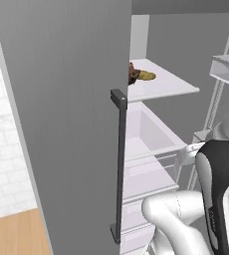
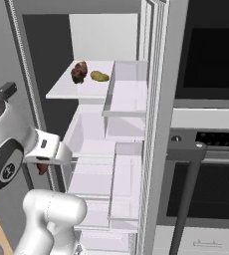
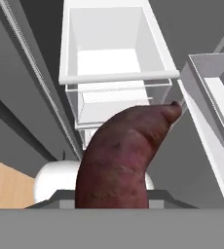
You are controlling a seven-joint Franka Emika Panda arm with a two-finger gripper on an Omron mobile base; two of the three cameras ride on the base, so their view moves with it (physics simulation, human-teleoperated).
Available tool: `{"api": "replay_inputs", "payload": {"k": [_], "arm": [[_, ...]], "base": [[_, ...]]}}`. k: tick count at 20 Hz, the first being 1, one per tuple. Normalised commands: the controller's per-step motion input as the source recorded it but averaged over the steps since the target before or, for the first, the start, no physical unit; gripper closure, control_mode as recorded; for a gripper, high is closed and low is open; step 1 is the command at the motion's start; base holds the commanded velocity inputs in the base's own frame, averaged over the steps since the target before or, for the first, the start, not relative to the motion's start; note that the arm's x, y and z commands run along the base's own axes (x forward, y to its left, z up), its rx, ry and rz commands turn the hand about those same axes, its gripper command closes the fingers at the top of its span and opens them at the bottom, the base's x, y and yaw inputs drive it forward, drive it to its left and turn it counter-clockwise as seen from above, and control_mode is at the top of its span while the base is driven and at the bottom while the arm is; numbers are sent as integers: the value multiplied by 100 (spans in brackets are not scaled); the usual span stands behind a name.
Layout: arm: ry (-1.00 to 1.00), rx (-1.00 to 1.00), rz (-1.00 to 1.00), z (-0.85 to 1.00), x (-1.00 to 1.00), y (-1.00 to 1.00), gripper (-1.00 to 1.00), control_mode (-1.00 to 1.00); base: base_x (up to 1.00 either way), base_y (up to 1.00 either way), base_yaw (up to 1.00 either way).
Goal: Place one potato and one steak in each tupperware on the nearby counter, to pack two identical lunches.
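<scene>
Potato (image 3: 121,160) in end effector (image 3: 113,206) grip

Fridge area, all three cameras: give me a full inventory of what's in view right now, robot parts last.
steak: one, dark red-brown, on the upper fridge shelf, left of the potato
potato: one, yellow-tan, same shelf
potato in grip: one, dark red-brown, clamped in the pincer, in front of the open fridge
fridge drawer: one, white, open-topped, below the shelf
fridge door: one, grey with a dark handle, swung open
oven: one, dark-fronted, right of the fridge
floor: one, light wood-grain, lower left corner of the left base view
arm: one, white with dark joints
pincer: one, shut on the potato in grip
</scene>
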Motion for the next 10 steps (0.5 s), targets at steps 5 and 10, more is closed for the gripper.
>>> {"api": "replay_inputs", "payload": {"k": [5, 10], "arm": [[0, 0, 0, 0, 0, 0, 100, 100], [0, 0, 0, 0, 0, 0, 100, 100]], "base": [[-100, -12, 0], [-100, 0, -9]]}}
